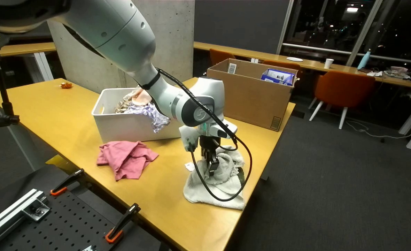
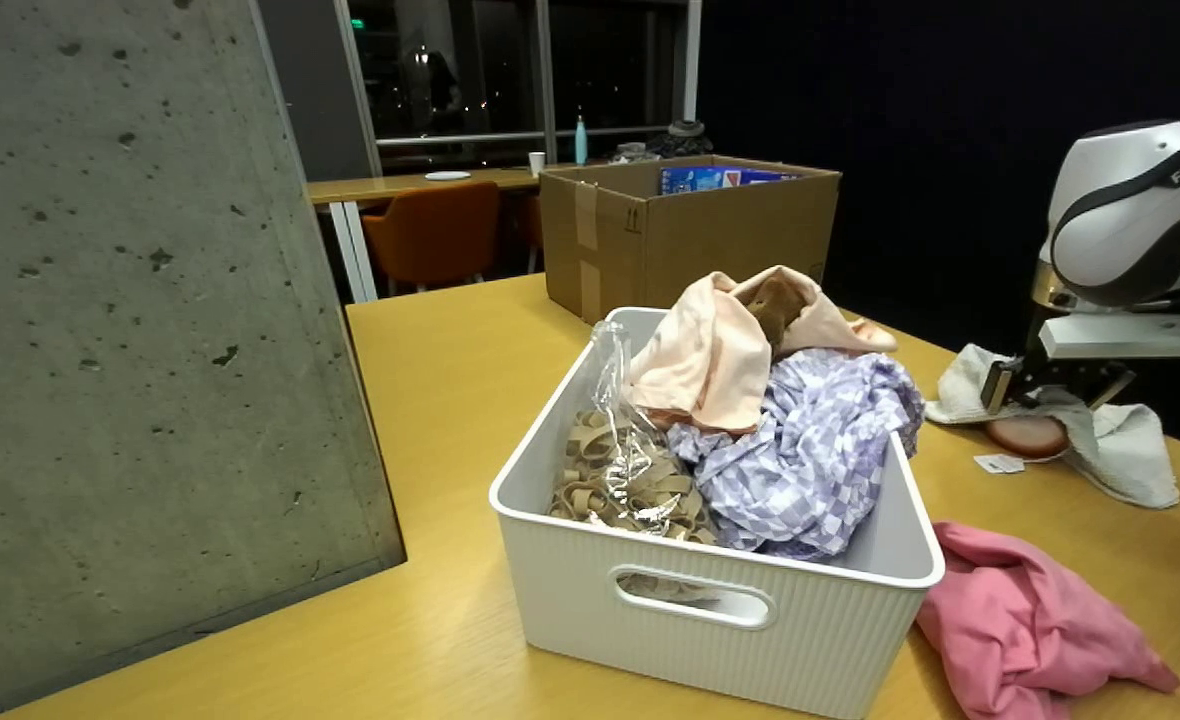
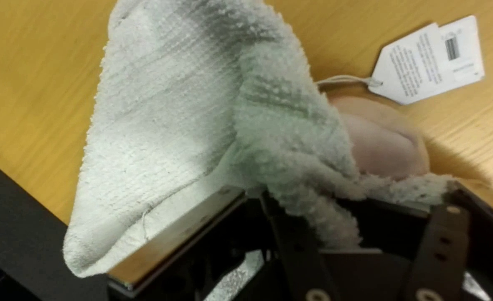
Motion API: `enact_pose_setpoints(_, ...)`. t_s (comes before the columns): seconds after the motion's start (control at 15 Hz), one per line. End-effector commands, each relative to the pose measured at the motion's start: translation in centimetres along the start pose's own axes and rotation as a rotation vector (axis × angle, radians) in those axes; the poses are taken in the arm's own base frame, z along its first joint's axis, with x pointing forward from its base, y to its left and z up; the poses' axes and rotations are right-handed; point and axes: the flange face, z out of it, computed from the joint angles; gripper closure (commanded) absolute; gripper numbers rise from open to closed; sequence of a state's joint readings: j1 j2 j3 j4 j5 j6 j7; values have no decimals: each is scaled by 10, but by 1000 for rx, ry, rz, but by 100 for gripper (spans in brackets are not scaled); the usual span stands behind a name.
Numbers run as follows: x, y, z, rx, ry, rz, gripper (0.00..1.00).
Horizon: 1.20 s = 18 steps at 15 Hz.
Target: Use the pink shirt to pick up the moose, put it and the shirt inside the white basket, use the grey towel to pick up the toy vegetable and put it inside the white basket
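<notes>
Two fingers (image 3: pixel 179 234) of the gripper (image 2: pixel 1050 390) are closing, only a little apart, pointing down at the grey towel (image 3: pixel 167 117), a nubbly fold of cloth standing up between them. The towel lies rumpled on the table (image 1: pixel 170 174), apart from the white basket (image 2: pixel 810 640), and partly covers the toy vegetable (image 2: pixel 1030 437): its smooth, round part bulges out on the side toward the basket, and a dark green bit shows on the side away from it. A white paper tag (image 3: pixel 428 62) on a string lies just beside that round part, also toward the basket. A black cable (image 1: pixel 249 157) loops down across the towel in an exterior view, where the thick, pale arm (image 1: pixel 122 35) crosses in front of the basket, hides one end of it, and bends so that the wrist (image 1: pixel 209 101) drops straight down. A crumpled rose-pink cloth (image 1: pixel 127 158) sits just beside the basket. In the basket, a ribbed plastic bin with a rounded handle slot, the soft pink shirt (image 2: pixel 710 370) lies on top, the brown moose (image 2: pixel 775 305) showing between its folds; a thin, checked lavender cloth (image 2: pixel 800 460) spills over the basket's rim, next to a clear bag (image 2: pixel 610 370) of curled tan strips (image 2: pixel 590 490). Past one end of the basket, a brown cardboard box (image 1: pixel 254 101) holds a blue carton (image 1: pixel 278 76); off the basket's other end, well apart, sits a small orange thing (image 1: pixel 66 85).
</notes>
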<state>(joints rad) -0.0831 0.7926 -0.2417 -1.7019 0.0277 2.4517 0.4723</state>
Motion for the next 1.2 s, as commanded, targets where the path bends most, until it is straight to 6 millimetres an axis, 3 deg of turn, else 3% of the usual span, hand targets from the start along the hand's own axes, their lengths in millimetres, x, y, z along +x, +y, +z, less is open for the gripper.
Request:
enact_pose_setpoints(0.0, -7, 15, -24, 11, 18, 10, 100)
enact_pose_setpoints(0.2, -12, 28, -56, -7, 42, 21, 98)
enact_pose_setpoints(0.4, -16, 40, -102, -53, 97, 20, 100)
enact_pose_setpoints(0.53, -17, 49, -141, -102, 141, 18, 100)
enact_pose_setpoints(0.73, -18, 52, -213, -172, 208, 8, 100)
enact_pose_setpoints(0.87, -23, 39, -264, -191, 267, -12, 100)
enact_pose_setpoints(1.13, -58, -24, -352, -180, 373, -145, 100)
